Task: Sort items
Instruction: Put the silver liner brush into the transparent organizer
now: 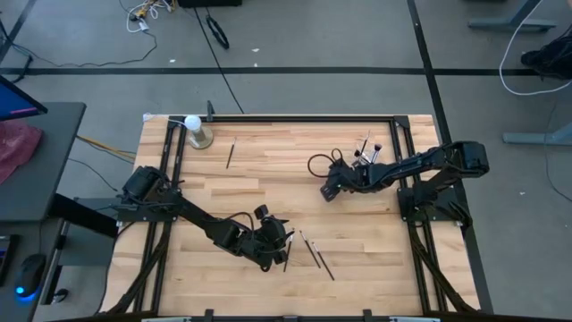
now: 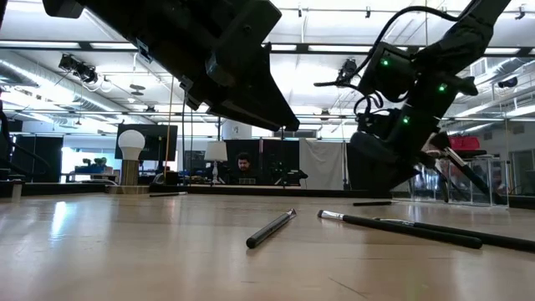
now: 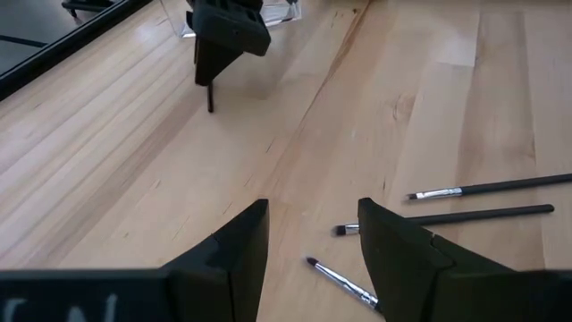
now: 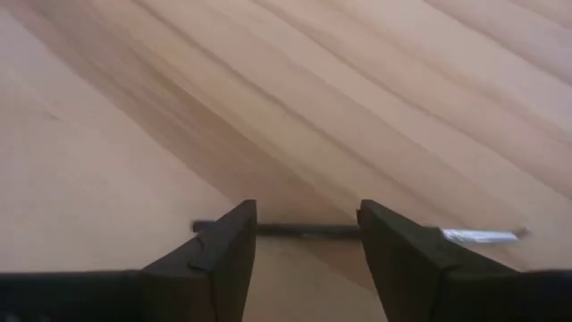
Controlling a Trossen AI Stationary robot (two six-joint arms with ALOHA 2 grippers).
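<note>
My left gripper [image 1: 279, 247] [image 3: 313, 240] hovers open over the near middle of the table. Three thin dark brushes lie flat on the wood just beyond it: all about the same length. In the low view they lie in the foreground [image 2: 272, 227] [image 2: 401, 227]. My right gripper [image 1: 329, 191] [image 4: 308, 243] is open and low over the table's middle. One dark brush with a metal ferrule [image 4: 304, 232] lies flat, crosswise, just past its fingertips. Another stick [image 1: 231, 155] lies alone toward the far left.
A clear cup holding several brushes [image 1: 366, 152] stands at the far right, beside the right arm. A white ball on a metallic base [image 1: 193, 125] [image 2: 130, 144] stands at the far left corner. A black frame [image 1: 295, 116] borders the table; bare wood lies between the arms.
</note>
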